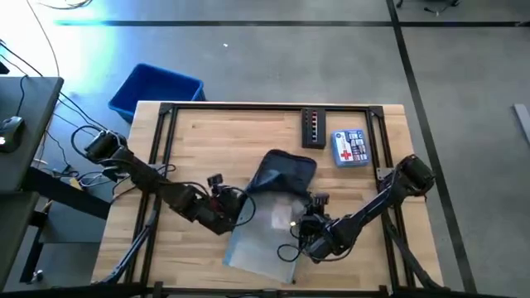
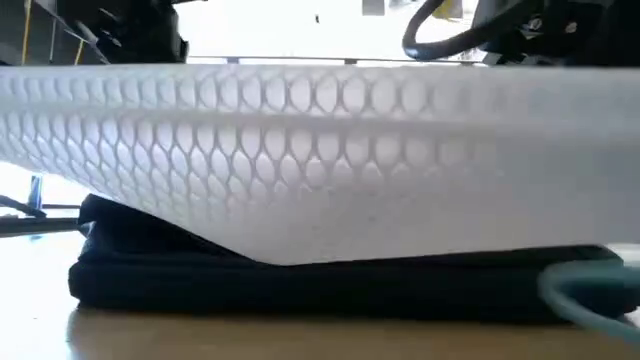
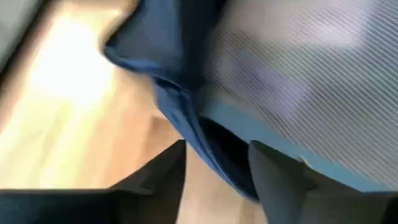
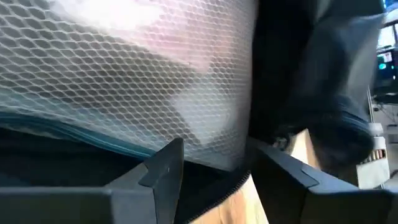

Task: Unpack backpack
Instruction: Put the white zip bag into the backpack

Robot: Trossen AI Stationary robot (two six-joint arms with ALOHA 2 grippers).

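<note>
Wood tabletop [image 1: 207, 141] on grey floor, blue bin [image 1: 153, 89] off the 10 o'clock corner. Backpack [image 1: 281, 171] sits mid-table, a pale mesh pouch [image 1: 265, 236] overlapping its 6 o'clock side. Left gripper [image 1: 240, 201] at the backpack's 8 o'clock edge, fingers [image 3: 161, 180] parted around the blue fabric rim. Right gripper [image 1: 300, 222] at 5 o'clock on the pouch, fingers [image 4: 165, 168] spread against mesh. First-aid kit [image 1: 349, 148] and a black strip [image 1: 313, 128] lie at 1 o'clock.

High view overhead; low view table-level, wrist views close; all share backpack [image 1: 284, 172].
</note>
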